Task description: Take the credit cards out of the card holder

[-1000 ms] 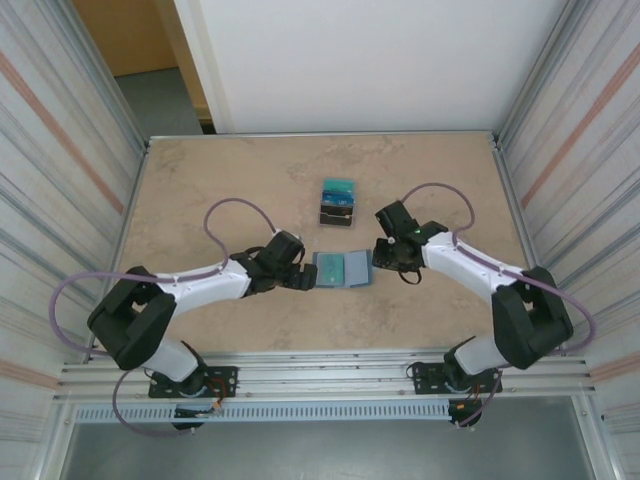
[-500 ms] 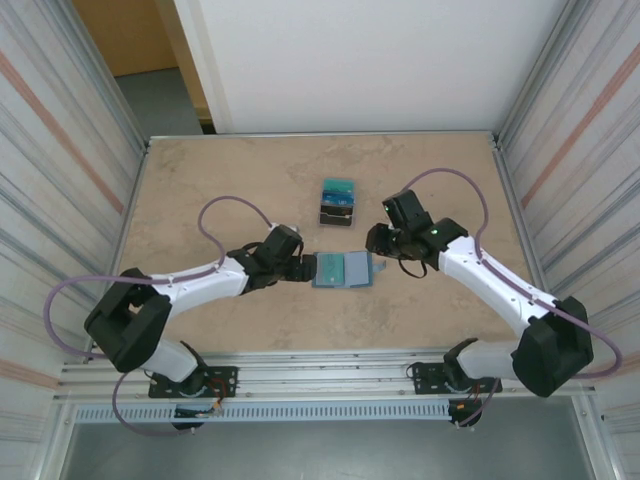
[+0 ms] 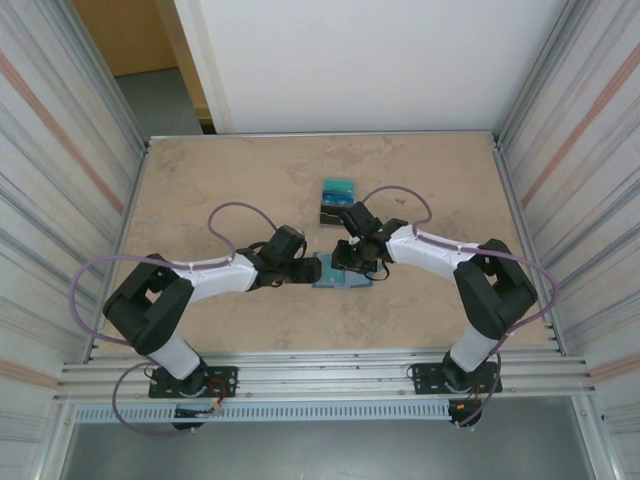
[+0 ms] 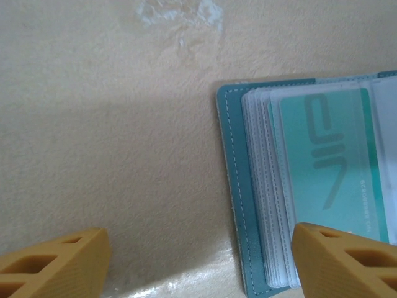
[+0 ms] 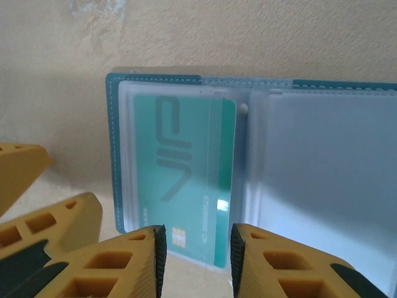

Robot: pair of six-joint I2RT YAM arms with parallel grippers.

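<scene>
top: high, looking down | wrists: close, facing down | shared: card holder (image 3: 326, 272)

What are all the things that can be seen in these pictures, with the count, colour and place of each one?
table: one, beige marbled, under everything.
card holder: one, teal-blue with clear sleeves, lying open mid-table.
credit card: one visible, teal, inside a clear sleeve of the card holder.
tray: one, dark, just beyond the card holder.
stacked cards: count cannot be told, teal-blue, at the tray's far side.
cables: two, purple, looping over the arms.
arms: two, white and black, reaching in from the near edge.
left end effector: one, yellow fingers, open, astride the card holder's edge.
right end effector: one, yellow fingers, slightly apart over the credit card's near edge.
</scene>
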